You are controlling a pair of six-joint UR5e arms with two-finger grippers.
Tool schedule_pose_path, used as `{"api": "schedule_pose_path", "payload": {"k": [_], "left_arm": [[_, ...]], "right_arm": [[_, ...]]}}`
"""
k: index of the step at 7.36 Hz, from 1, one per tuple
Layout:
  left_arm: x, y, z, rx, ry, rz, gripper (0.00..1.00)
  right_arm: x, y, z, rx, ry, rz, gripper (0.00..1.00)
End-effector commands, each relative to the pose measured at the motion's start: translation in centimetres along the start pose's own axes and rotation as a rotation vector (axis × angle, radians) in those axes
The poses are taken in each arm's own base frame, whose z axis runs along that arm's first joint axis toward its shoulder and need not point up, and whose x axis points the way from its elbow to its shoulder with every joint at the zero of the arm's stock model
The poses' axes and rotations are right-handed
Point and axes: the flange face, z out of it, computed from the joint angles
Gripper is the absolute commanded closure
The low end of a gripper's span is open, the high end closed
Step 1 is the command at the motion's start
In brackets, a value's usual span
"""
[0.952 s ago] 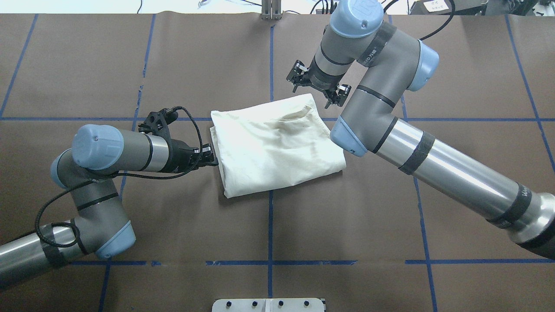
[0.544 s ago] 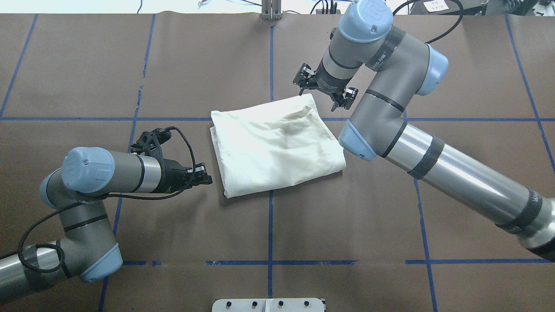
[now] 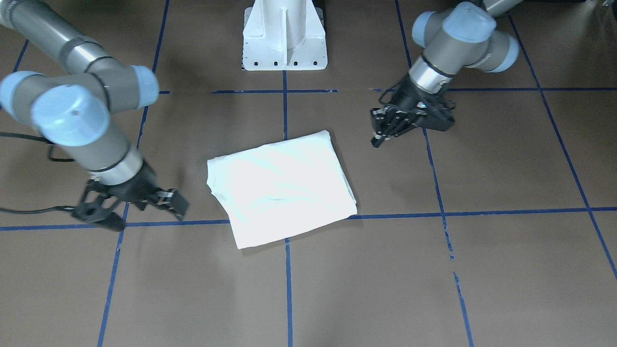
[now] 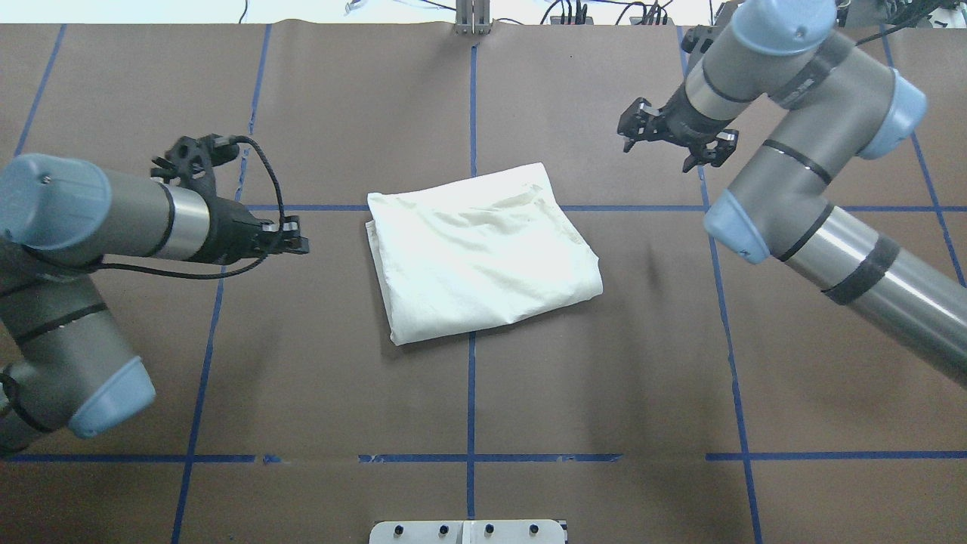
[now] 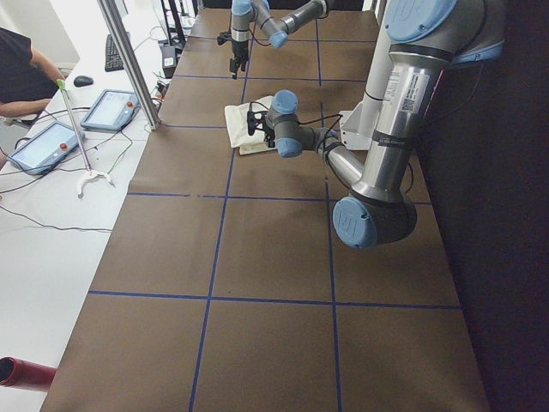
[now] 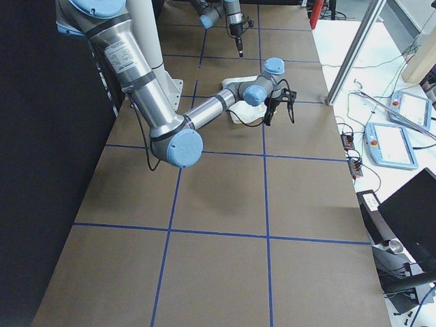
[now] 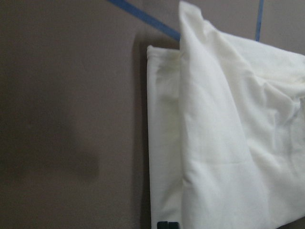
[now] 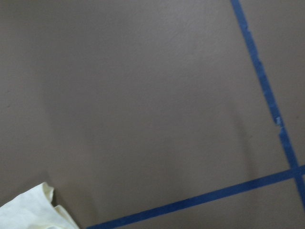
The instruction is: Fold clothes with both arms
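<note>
1. t-shirt (image 4: 483,253) is found folded into a compact, skewed rectangle, plain cream side up. it is laid flat near the middle of the brown table (image 4: 340,113), over a crossing of blue tape lines (image 4: 472,393).
2. left gripper (image 4: 298,243) is held over the table beside the shirt's left edge, apart from the cloth. its jaws appear pressed together, with nothing between them.
3. right gripper (image 4: 659,155) is held off the shirt's far right corner, well apart. its jaws are spread wide and nothing is held.
4. layered fold edges are seen in the left wrist view. only one shirt corner is caught in the right wrist view.
</note>
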Motion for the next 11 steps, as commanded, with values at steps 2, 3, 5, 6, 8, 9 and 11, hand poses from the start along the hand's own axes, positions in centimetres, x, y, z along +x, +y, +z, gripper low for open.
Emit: {"api": "schedule_pose_path", "payload": {"k": [2,3,5,6,8,9,11], "left_arm": [[-16.9,-7.5,-12.4,0.036,-0.163,0.312,1.0],[-21.2,-10.4,-16.9,0.054,-0.253,0.377,1.0],[-25.4,-16.1,-23.8,-0.04,-0.442,0.427,0.68],[-26.1,-17.6,-23.2,-0.145,-0.454,0.315,0.54],[-33.7,-12.1,-20.8,-0.301,-0.319,0.136,0.0],[-35.5,-11.5,-20.2,-0.313,-0.315,0.12,0.0],[-35.2,-11.5,-20.5,-0.288,-0.315,0.153,0.0]], "right_arm": [[20.7,-7.8,-7.8,0.011,0.014,-0.242,0.0],[27.7,-10.0,-11.6,0.019,0.022,-0.259,0.0],[38.7,-9.7,-13.2,-0.055,0.094,-0.349,0.0],[40.7,-9.7,-15.0,-0.077,0.108,-0.335,0.0],[41.0,-8.5,-15.3,-0.102,0.114,-0.32,0.0],[41.0,-8.5,-15.3,-0.1,0.114,-0.322,0.0],[41.2,-8.5,-14.9,-0.104,0.116,-0.32,0.0]]}}
